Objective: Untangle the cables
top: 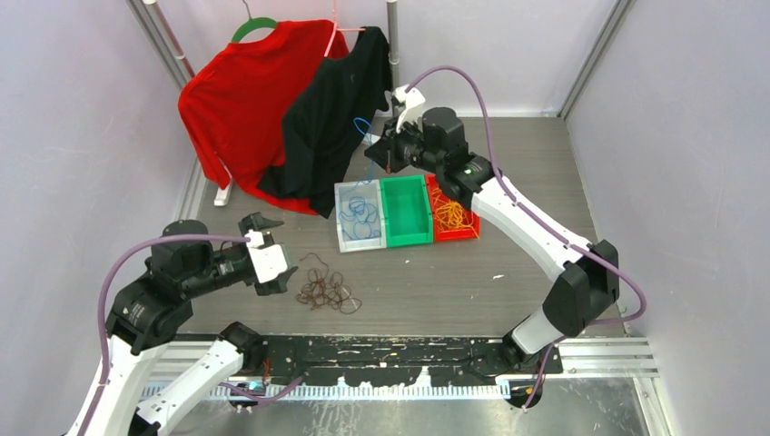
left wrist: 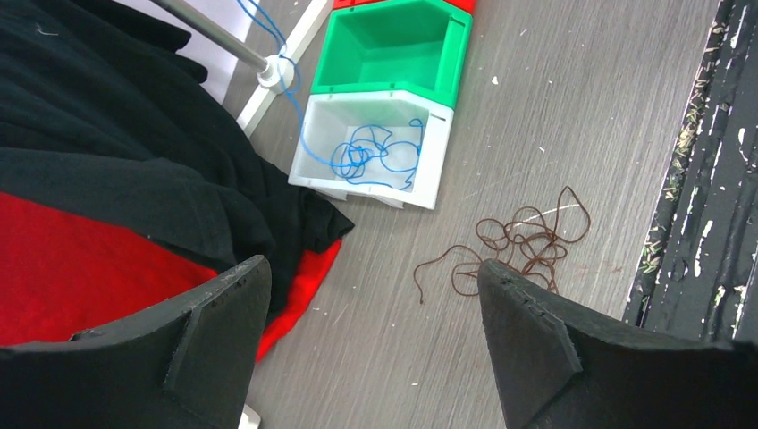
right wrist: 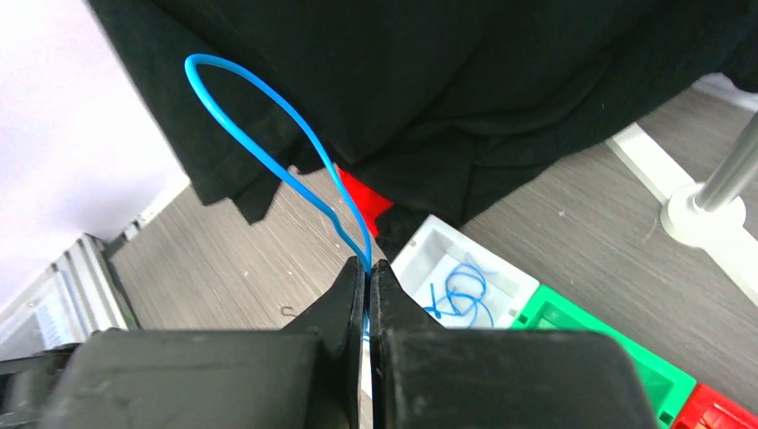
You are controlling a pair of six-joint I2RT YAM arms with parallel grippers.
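Note:
My right gripper [top: 389, 156] is shut on a blue cable [right wrist: 268, 134] and holds it up above the white bin [top: 343, 238]; a loop of it arches up from the jaws in front of the black shirt. More blue cable [top: 360, 216] lies in the white bin, also in the left wrist view [left wrist: 371, 154]. Yellow-orange cables [top: 450, 216] lie in the red bin. The dark brown cables [top: 327, 291] lie loose on the table, right of my left gripper [top: 277, 259], which is open and empty. They show in the left wrist view [left wrist: 527, 241] too.
A green bin [top: 406, 211] stands between the white and red bins, nothing visible in it. A red shirt [top: 236, 100] and a black shirt [top: 331, 109] hang on a rack at the back left; its foot [left wrist: 273, 71] stands by the white bin.

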